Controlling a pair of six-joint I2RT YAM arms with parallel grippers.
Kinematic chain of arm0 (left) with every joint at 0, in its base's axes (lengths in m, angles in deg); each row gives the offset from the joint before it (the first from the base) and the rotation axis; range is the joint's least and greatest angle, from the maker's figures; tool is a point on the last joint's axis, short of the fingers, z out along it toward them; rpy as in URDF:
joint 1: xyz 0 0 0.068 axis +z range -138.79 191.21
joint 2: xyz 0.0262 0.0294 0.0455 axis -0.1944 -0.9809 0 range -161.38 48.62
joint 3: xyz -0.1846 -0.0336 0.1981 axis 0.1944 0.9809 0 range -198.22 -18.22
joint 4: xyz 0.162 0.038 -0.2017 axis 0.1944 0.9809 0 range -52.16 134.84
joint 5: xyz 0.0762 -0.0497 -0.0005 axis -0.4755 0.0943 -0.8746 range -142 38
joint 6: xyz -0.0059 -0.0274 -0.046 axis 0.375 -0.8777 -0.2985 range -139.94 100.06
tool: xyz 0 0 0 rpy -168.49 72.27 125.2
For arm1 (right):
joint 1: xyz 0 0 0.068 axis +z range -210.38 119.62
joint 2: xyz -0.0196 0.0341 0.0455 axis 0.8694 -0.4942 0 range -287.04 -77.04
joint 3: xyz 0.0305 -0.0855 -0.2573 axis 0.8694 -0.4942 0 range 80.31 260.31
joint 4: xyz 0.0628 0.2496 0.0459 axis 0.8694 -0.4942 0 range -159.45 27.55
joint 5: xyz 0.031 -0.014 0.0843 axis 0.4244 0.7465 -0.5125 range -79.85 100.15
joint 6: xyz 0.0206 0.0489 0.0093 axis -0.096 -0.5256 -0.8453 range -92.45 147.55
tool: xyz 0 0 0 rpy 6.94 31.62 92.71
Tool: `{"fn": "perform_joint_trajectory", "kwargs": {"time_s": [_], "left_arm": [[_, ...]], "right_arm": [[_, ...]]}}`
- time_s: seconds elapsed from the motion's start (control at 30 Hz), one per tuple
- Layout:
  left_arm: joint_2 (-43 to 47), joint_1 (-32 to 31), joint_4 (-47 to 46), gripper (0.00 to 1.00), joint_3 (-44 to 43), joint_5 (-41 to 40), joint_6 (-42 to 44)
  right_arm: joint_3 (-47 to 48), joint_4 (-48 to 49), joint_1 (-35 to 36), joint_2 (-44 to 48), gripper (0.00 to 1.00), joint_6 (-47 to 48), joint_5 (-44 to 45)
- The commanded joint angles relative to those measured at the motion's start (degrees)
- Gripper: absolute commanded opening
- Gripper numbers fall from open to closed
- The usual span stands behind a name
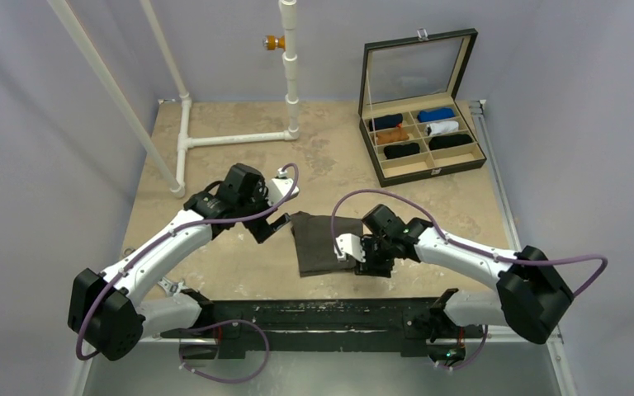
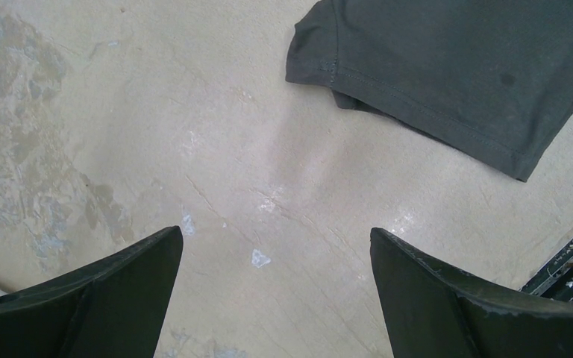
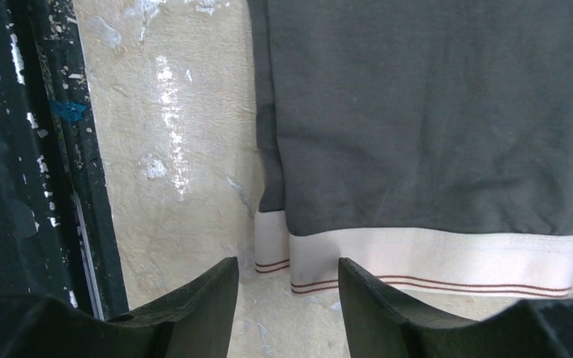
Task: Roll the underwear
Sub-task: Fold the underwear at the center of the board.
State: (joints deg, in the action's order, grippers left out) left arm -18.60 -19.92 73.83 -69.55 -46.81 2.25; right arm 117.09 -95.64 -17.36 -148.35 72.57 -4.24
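The underwear (image 1: 324, 241) lies flat and folded on the table between the two arms, dark charcoal fabric with a pale tan waistband (image 3: 433, 257) that carries two thin red stripes. My right gripper (image 1: 355, 254) is open at the waistband end; in the right wrist view (image 3: 288, 277) its jaws stand partly apart just short of the waistband corner, holding nothing. My left gripper (image 1: 269, 229) is open wide over bare table at the opposite end. In the left wrist view (image 2: 276, 246) the hemmed leg edge of the underwear (image 2: 448, 67) lies ahead of the fingers, apart from them.
An open black compartment box (image 1: 425, 136) with navy, blue, orange, white and black rolls stands at the back right. A white pipe frame (image 1: 235, 139) stands at the back left. A black metal rail (image 1: 314, 313) runs along the table's near edge.
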Motion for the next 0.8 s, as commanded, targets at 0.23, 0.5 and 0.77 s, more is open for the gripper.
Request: {"fn": "perform_joint_trajectory", "kwargs": {"time_s": [0.23,0.5,0.77], "left_arm": [[0.7,0.4,0.1,0.95,-1.2,1.0,1.4],[1.8,0.4,0.2,0.95,-0.4,1.1,1.7],[5.1,0.5,-0.2,0.94,1.7,2.2,3.0]], "right_arm": [[-0.3,2.3,2.8,-3.8,0.39,-1.8,3.1],[-0.6,3.6,3.2,-5.3,0.29,-3.0,5.0],[0.3,2.8,3.2,-5.2,0.13,-3.7,5.7]]}}
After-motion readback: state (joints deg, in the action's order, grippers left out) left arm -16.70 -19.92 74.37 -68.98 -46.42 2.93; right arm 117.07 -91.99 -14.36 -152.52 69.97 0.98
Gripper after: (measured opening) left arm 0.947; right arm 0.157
